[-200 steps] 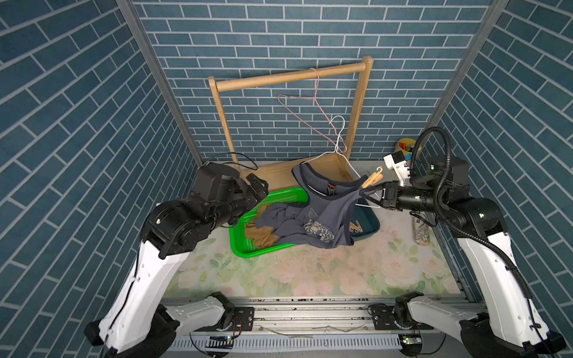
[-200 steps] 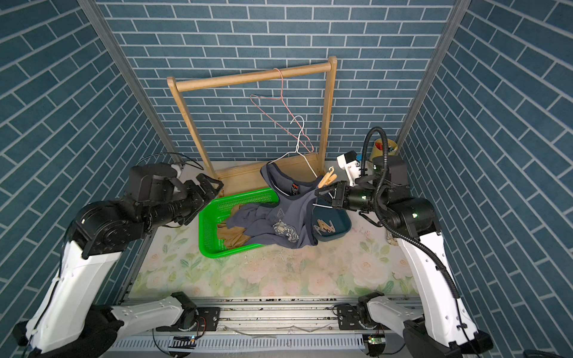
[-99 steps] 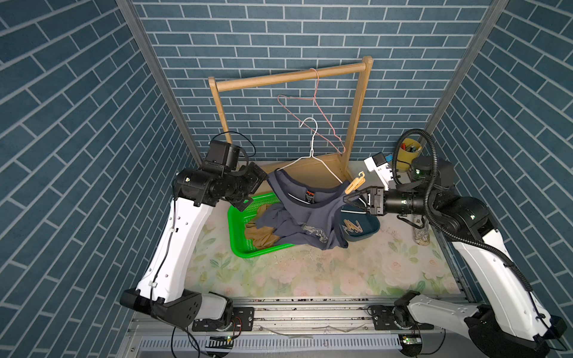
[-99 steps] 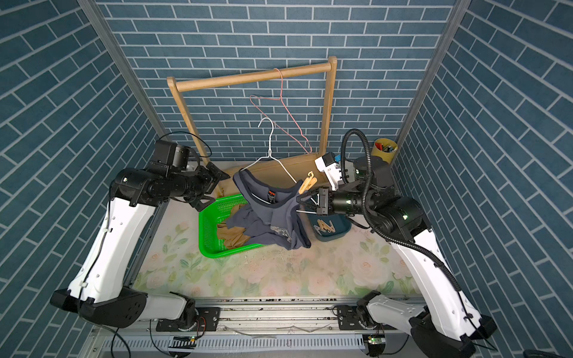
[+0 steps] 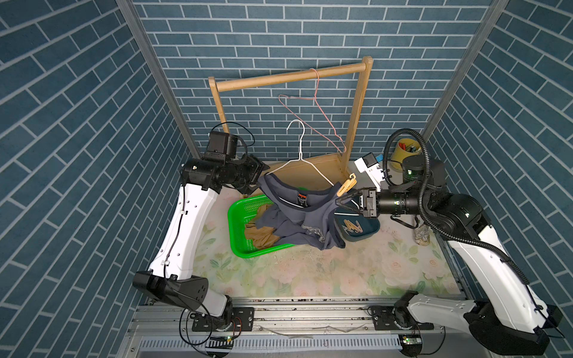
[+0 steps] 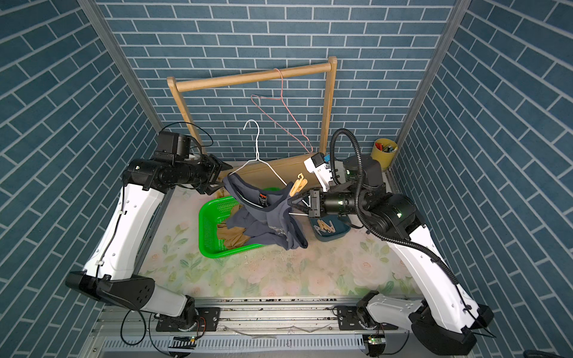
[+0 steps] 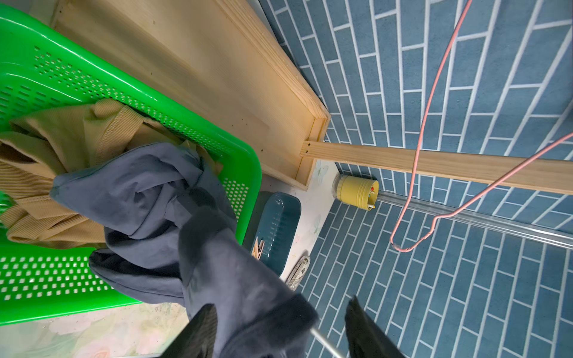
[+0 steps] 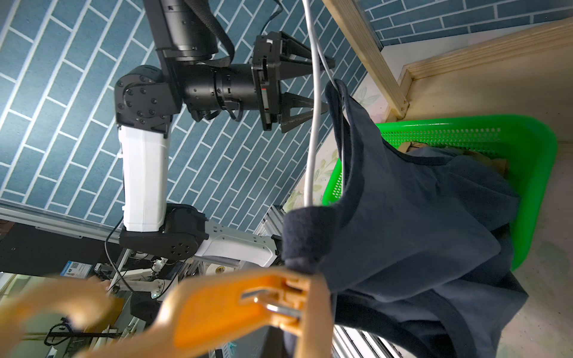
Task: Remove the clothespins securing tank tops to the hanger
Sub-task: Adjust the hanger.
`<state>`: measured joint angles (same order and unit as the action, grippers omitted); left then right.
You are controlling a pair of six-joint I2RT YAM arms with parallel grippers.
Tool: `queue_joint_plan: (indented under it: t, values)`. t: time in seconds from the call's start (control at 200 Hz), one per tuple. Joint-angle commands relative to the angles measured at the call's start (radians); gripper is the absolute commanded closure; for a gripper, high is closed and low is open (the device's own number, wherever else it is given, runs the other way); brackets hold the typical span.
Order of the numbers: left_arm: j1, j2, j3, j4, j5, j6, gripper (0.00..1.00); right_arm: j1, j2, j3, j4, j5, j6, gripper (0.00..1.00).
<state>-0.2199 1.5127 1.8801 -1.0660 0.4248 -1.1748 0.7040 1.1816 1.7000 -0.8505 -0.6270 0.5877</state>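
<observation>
A dark grey-blue tank top (image 5: 310, 214) hangs on a white wire hanger (image 5: 299, 145) held up in the air, its lower part drooping into the green basket. One yellow-orange plastic clothespin (image 5: 347, 185) (image 6: 298, 183) pins its right shoulder and fills the right wrist view (image 8: 217, 313). My right gripper (image 5: 338, 201) (image 6: 290, 203) is shut on that end of the hanger, just under the clothespin. My left gripper (image 5: 259, 180) (image 7: 280, 328) (image 8: 322, 85) stands open astride the left shoulder strap and wire. The tan tank top (image 5: 260, 235) (image 7: 46, 173) lies in the basket.
The green basket (image 5: 235, 229) sits left of centre, with a dark teal tray (image 5: 369, 232) holding loose clothespins (image 5: 353, 227) to its right. Behind stand a wooden rack (image 5: 291, 76) with a pink hanger (image 5: 313, 114) and a yellow cup (image 5: 406, 152).
My left arm has swung in from the left to the hanger's left shoulder, its jaws narrowing. The right arm has carried the hanger and top leftward and higher.
</observation>
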Motion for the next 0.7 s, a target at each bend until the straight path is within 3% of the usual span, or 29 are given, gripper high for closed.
queue_joint_plan:
  t: [0.0, 0.17, 0.235, 0.31, 0.535, 0.61, 0.695]
  values:
    - [0.012, 0.038, 0.027, 0.034, 0.045, 0.011, 0.33, 0.020, -0.009, 0.048, 0.022, 0.014, -0.054, 1.00]
    - [0.030, 0.053, 0.021, 0.065, 0.084, -0.016, 0.37, 0.045, -0.006, 0.047, 0.019, 0.021, -0.077, 1.00]
    - [0.049, 0.049, 0.012, 0.081, 0.102, -0.036, 0.54, 0.060, -0.001, 0.048, 0.015, 0.028, -0.089, 1.00]
    - [0.063, 0.053, 0.015, 0.093, 0.141, -0.053, 0.63, 0.075, 0.005, 0.055, 0.005, 0.040, -0.109, 1.00]
    - [0.085, 0.072, 0.036, 0.123, 0.266, -0.113, 0.69, 0.108, 0.044, 0.085, -0.047, 0.064, -0.203, 1.00]
    - [0.091, 0.093, 0.083, 0.075, 0.294, -0.105, 0.76, 0.119, 0.056, 0.101, -0.066, 0.077, -0.230, 1.00]
    - [0.094, 0.121, 0.139, 0.020, 0.325, -0.091, 0.77, 0.130, 0.068, 0.117, -0.075, 0.089, -0.250, 1.00]
